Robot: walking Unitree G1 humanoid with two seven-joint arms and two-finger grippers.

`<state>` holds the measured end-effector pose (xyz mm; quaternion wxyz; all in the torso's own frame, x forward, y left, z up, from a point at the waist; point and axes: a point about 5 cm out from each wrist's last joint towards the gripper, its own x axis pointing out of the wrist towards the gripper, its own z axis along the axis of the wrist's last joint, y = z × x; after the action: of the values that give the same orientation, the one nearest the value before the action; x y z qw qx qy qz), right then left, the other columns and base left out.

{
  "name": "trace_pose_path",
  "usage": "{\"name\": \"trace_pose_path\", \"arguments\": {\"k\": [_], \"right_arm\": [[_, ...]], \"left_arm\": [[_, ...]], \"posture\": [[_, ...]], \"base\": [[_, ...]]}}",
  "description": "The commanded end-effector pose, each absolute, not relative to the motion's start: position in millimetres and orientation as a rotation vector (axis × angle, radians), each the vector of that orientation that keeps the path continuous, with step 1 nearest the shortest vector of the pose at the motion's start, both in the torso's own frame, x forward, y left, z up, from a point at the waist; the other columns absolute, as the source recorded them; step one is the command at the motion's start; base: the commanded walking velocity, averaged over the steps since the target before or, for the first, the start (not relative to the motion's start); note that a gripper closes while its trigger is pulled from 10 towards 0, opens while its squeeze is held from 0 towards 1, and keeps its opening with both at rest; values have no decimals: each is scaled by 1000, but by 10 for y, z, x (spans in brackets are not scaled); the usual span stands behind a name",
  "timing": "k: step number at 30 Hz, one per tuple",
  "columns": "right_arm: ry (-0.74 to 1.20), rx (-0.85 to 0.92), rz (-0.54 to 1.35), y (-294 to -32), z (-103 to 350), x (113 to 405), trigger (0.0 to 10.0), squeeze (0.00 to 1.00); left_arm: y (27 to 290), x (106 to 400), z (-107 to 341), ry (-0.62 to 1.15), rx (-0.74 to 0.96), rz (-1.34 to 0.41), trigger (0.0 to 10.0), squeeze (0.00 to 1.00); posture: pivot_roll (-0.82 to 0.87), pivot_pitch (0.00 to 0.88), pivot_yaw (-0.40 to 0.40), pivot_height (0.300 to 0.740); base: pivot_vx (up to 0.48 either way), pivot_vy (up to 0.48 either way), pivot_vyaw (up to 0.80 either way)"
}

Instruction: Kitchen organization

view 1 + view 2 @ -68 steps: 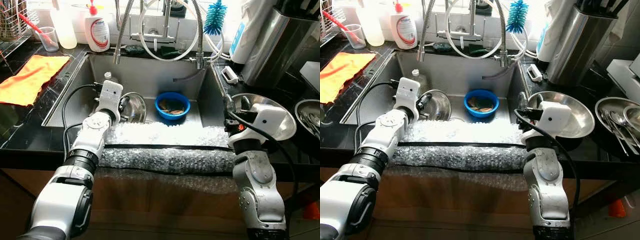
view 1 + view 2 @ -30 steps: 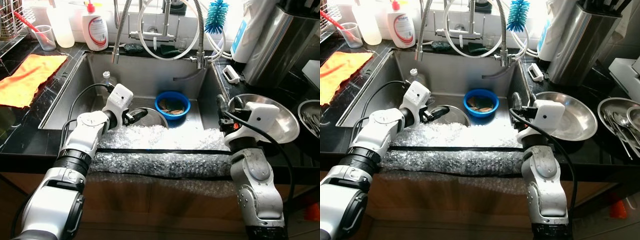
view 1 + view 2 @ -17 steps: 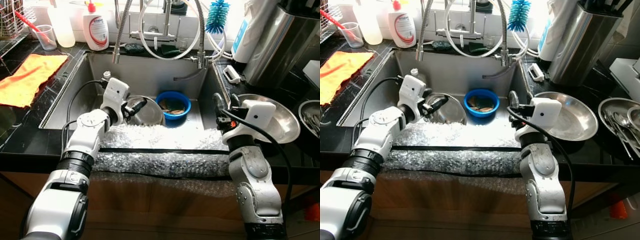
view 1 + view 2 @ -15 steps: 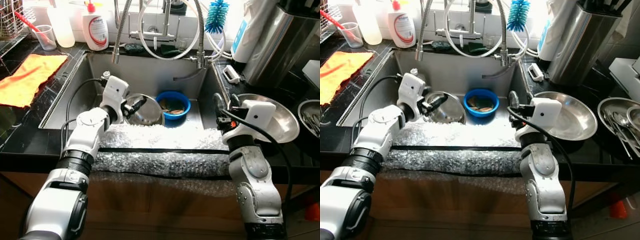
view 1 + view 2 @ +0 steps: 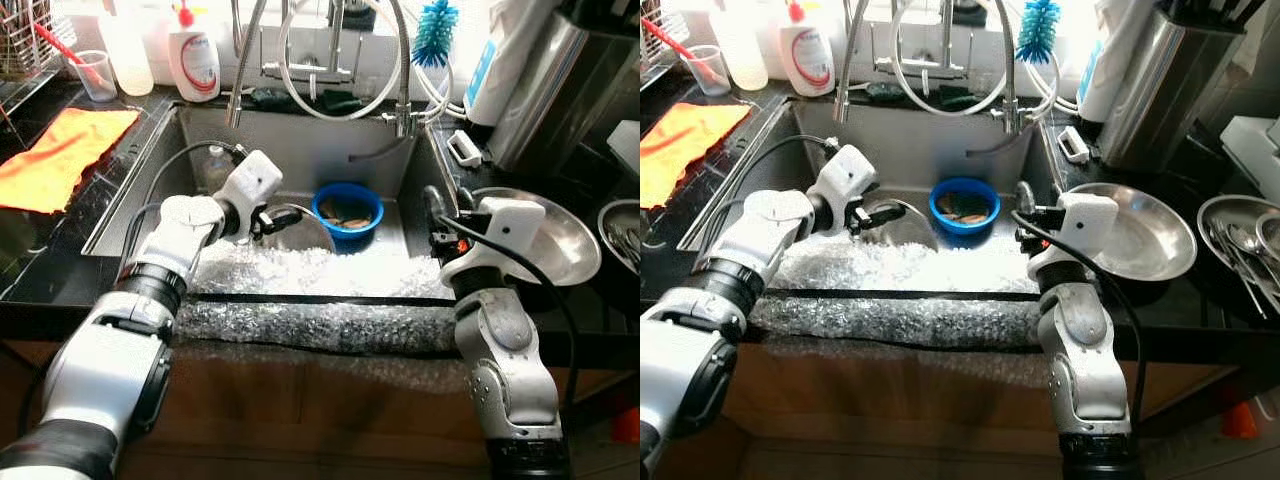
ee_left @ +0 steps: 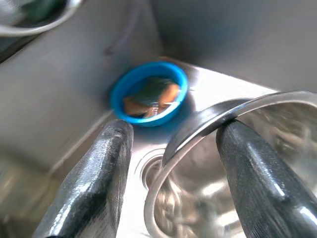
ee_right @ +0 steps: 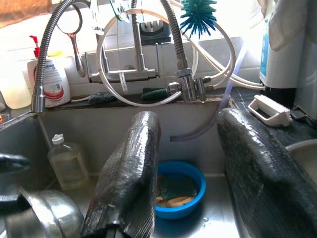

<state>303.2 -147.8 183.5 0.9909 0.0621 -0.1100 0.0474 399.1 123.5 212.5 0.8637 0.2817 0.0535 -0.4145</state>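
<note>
Steel everywhere: the deep stainless sink basin (image 5: 300, 150) takes up the middle of the scene, and down inside it the left arm has swung its wrist across since half a second ago, so the left pincer (image 5: 268, 221) now reaches toward the blue bowl rather than pointing up the back wall. With it comes the round shiny steel mixing bowl (image 5: 300, 228), still tipped up on edge, just beside the small blue plastic bowl of scraps (image 5: 345, 211). My read: the bowl is being repositioned or drawn out of the sink, not yet lifted clear.

From the left wrist the grip looks plain: the two black fingers (image 6: 94, 183) stand apart, the bowl's thin rolled rim running between them, one finger outside, one over the inside. Held astride, then, though I cannot tell whether it is truly clamped. The bowl looks polished, wet-bright, empty and slippery.

On the right, the right pincer (image 7: 188, 173) hangs spread wide and empty over the sink's corner, beside the broad steel pan (image 5: 560, 235) on the black worktop (image 5: 60, 260).
</note>
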Motion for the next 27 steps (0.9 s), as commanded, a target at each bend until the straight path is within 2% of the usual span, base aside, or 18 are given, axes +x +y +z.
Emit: {"name": "trace_pose_path", "arguments": {"k": [1, 7, 15, 17, 21, 22, 23, 25, 27], "right_arm": [[-215, 115, 108, -1476, 1833, 3046, 10000, 0], [-210, 102, 118, -1477, 1831, 3059, 10000, 0], [-210, 97, 127, -1456, 1834, 3059, 10000, 0], [-212, 96, 123, -1460, 1837, 3048, 10000, 0], [-231, 98, 78, -1509, 1861, 3035, 10000, 0], [-231, 98, 78, -1509, 1861, 3035, 10000, 0], [-241, 103, 52, -1537, 1874, 3030, 10000, 0], [-247, 104, 38, -1556, 1882, 3025, 10000, 0], [-250, 100, 26, -1581, 1891, 3025, 10000, 0]], "left_arm": [[1203, 3964, 2134, 143, 655, -973, 10000, 0], [1199, 3912, 2014, 275, 747, -1111, 10000, 0], [1190, 3908, 1933, 320, 750, -1121, 10000, 0], [1205, 3941, 1982, 264, 693, -1059, 10000, 0], [1416, 4091, 2388, -55, 388, -709, 10000, 0], [1416, 4091, 2388, -55, 388, -709, 10000, 0], [1600, 4095, 2576, -199, 247, -576, 10000, 0], [1736, 4059, 2676, -298, 188, -505, 10000, 0], [1894, 3963, 2710, -386, 198, -425, 10000, 0]], "posture": [[-20, 29, -51, 740], [-27, 28, -45, 740], [-39, 33, -38, 740], [-44, 34, -35, 740], [-42, 42, -36, 740], [-42, 42, -36, 740], [-40, 45, -37, 740], [-37, 46, -40, 740], [-32, 52, -47, 740]], "base": [[0, 0, 0], [0, 0, 0], [0, 0, 0], [0, 0, 0], [0, 0, 0], [0, 0, 0], [0, 0, 0], [0, 0, 0], [0, 0, 0]]}}
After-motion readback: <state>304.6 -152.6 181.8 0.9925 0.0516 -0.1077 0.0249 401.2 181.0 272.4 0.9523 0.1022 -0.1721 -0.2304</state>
